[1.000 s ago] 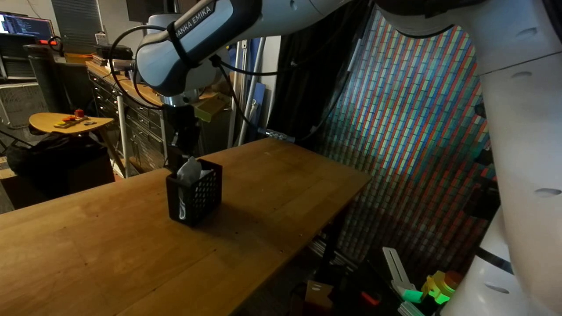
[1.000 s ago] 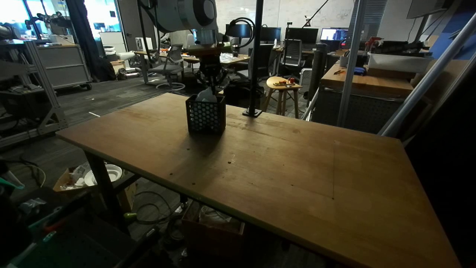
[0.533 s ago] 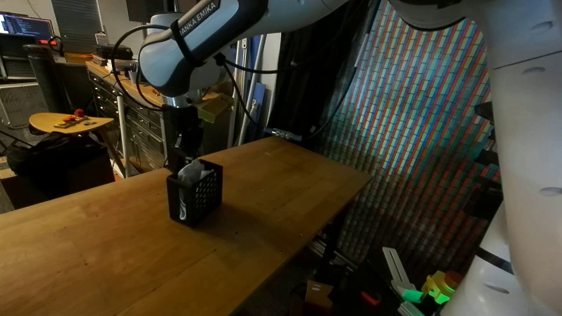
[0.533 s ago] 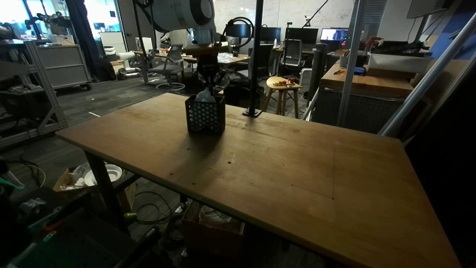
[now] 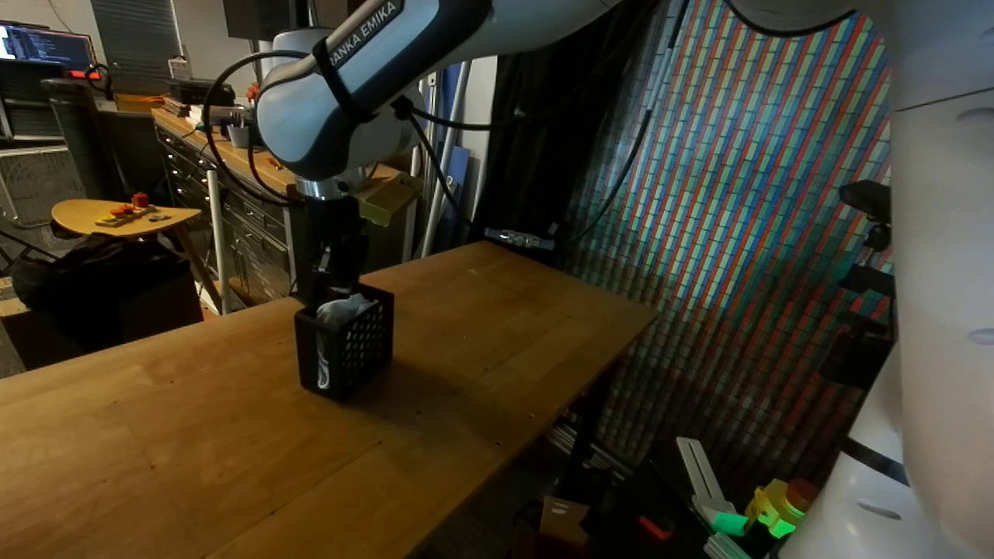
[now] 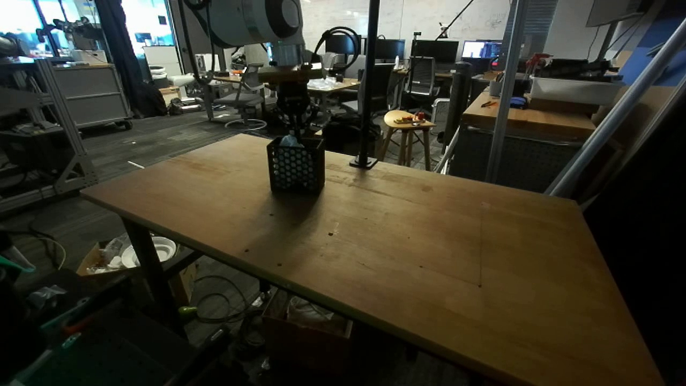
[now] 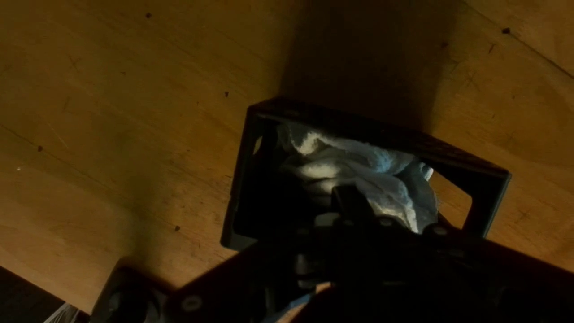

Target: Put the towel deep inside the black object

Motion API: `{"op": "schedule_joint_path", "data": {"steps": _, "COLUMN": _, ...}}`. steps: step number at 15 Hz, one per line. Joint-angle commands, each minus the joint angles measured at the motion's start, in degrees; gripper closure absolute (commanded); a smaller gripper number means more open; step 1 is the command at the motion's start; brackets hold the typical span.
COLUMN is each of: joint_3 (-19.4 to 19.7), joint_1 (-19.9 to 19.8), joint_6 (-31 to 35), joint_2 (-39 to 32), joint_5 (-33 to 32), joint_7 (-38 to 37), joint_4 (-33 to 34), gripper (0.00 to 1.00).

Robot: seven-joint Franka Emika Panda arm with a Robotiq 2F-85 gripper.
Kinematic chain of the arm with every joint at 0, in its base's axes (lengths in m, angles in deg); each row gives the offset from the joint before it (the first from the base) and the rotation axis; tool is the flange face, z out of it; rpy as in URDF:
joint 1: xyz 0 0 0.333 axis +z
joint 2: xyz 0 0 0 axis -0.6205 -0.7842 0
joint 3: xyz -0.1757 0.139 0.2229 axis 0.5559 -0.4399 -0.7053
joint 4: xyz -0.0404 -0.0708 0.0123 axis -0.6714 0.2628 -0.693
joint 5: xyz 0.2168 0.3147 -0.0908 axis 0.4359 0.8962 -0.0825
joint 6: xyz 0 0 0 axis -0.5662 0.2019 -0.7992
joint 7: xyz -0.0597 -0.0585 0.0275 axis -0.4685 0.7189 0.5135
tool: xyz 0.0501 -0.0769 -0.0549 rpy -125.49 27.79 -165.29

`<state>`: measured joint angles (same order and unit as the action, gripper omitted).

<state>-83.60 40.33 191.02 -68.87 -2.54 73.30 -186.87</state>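
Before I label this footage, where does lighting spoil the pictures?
In the wrist view, the gripper merges into the dark inside of the black container, and the towel is patchily lit; in an exterior view, the windows are washed out.

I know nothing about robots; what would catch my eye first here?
Probably the big pale robot arm, stretching across the top of an exterior view. Next, perhaps the multicoloured striped panel beyond the wooden table, on that view's right. Then the black container on the table, under the arm's end, with a crumpled pale towel bunched inside.
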Motion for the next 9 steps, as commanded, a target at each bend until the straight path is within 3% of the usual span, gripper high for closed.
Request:
{"op": "schedule_joint_path", "data": {"steps": 1, "joint_3": -0.1, "joint_1": 0.0, "joint_6": 2.8, "joint_2": 1.3, "joint_5": 1.5, "joint_7": -0.2, "joint_4": -3.0, "gripper": 0.99}}
{"op": "schedule_joint_path", "data": {"steps": 9, "joint_3": -0.5, "joint_1": -1.4, "joint_6": 6.8, "joint_2": -2.7, "joint_5": 5.7, "joint_7": 1.8, "joint_4": -4.1, "gripper": 0.99}}
